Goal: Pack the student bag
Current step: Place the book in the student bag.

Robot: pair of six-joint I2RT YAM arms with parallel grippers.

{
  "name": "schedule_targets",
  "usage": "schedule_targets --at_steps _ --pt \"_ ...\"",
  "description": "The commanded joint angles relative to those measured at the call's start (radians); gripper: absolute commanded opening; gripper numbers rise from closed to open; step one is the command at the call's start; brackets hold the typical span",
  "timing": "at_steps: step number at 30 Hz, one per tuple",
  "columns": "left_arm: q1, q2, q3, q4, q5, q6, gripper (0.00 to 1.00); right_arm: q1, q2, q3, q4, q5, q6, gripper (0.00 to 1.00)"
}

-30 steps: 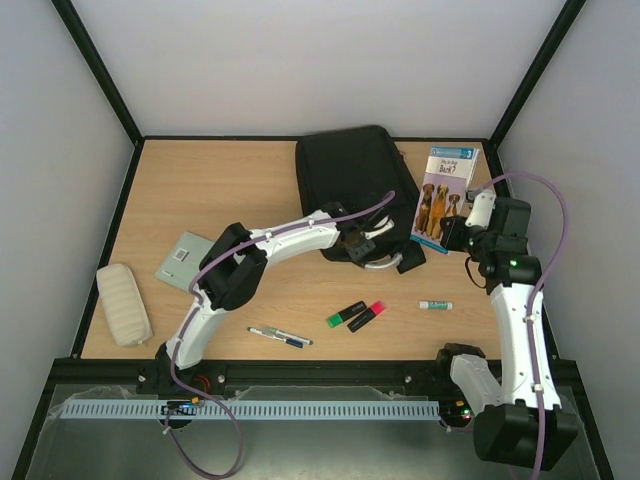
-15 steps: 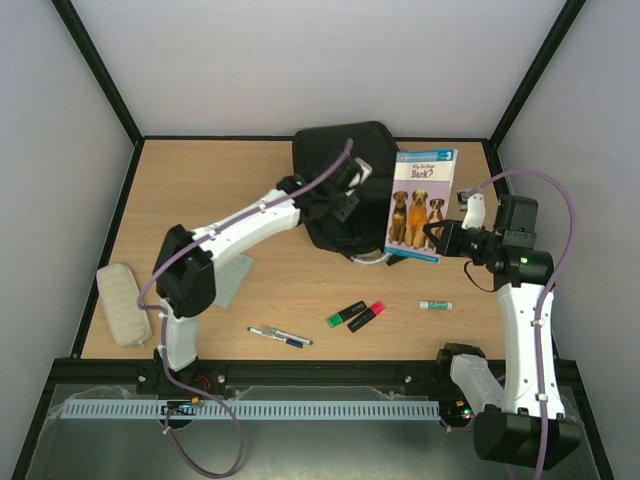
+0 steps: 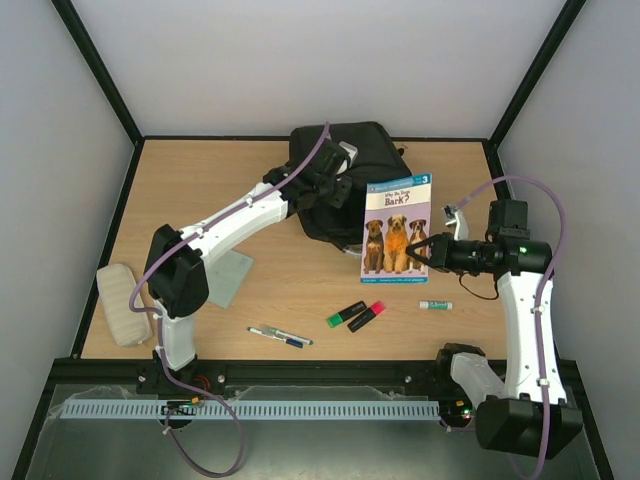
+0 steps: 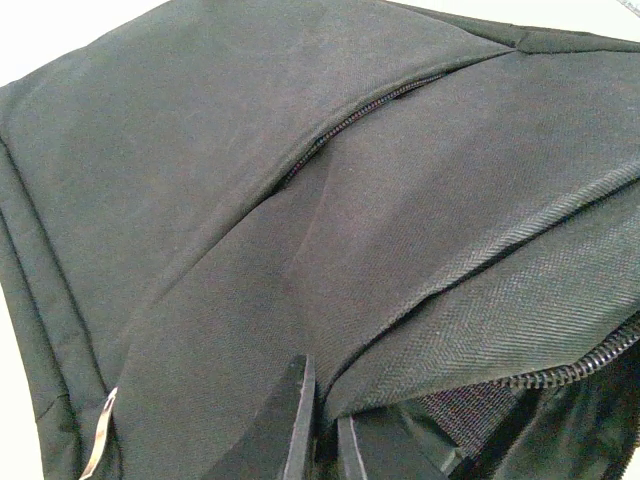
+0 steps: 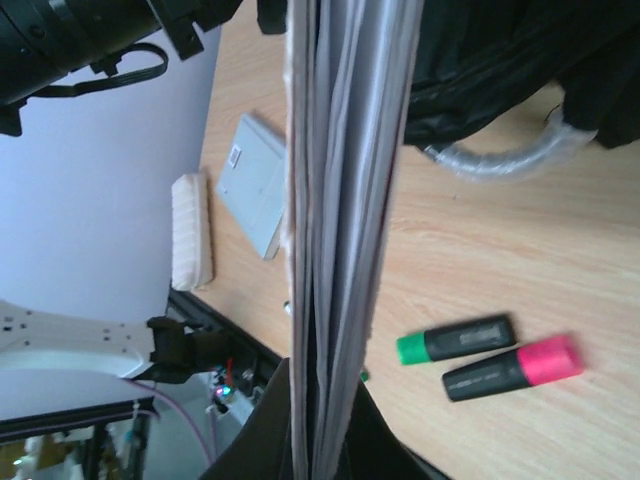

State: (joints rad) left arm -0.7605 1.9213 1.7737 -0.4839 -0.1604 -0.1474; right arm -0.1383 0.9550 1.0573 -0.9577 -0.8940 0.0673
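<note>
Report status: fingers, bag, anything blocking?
Left fingers shut, pinching student bag fabric by open zipper. Right fingers shut on dog book, held aloft near bag. Nothing seen between book and bag.

**Both hands closed, both arms extended**

The left arm stretches from its base at the near edge of the tabletop (image 3: pixel 200 180) diagonally toward the middle of the far edge. Its elbow is raised over the left side. The left hand (image 3: pixel 337 186) has its fingers (image 4: pixel 290 425) pinched together on a fold of the student bag (image 4: pixel 300 200).

The right arm stands along the right edge, its wrist turned to point left. The right hand (image 3: pixel 428 250) is clamped on the edge of a book (image 3: pixel 397 225), held upright.
</note>
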Motion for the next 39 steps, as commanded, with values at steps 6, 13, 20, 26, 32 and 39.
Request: schedule_targets --at_steps 6,13,20,26,32,39 --pt "0.012 -0.017 0.053 0.078 0.032 -0.085 0.02 0.040 0.009 -0.061 -0.100 -0.104 0.036 0.01" --pt "0.013 -0.063 0.041 0.096 0.070 -0.091 0.02 0.105 0.125 -0.083 -0.009 -0.094 0.096 0.01" --pt "0.012 -0.137 -0.052 0.147 0.095 -0.099 0.02 0.158 0.327 0.022 0.054 -0.095 0.128 0.01" --pt "0.012 -0.177 -0.103 0.178 0.124 -0.096 0.02 0.189 0.504 0.125 0.093 -0.113 0.160 0.01" --pt "0.012 -0.202 -0.134 0.201 0.154 -0.091 0.02 0.219 0.624 0.182 0.234 -0.114 0.243 0.01" --pt "0.012 -0.207 -0.146 0.205 0.167 -0.081 0.02 0.222 0.688 0.132 0.471 -0.043 0.375 0.01"
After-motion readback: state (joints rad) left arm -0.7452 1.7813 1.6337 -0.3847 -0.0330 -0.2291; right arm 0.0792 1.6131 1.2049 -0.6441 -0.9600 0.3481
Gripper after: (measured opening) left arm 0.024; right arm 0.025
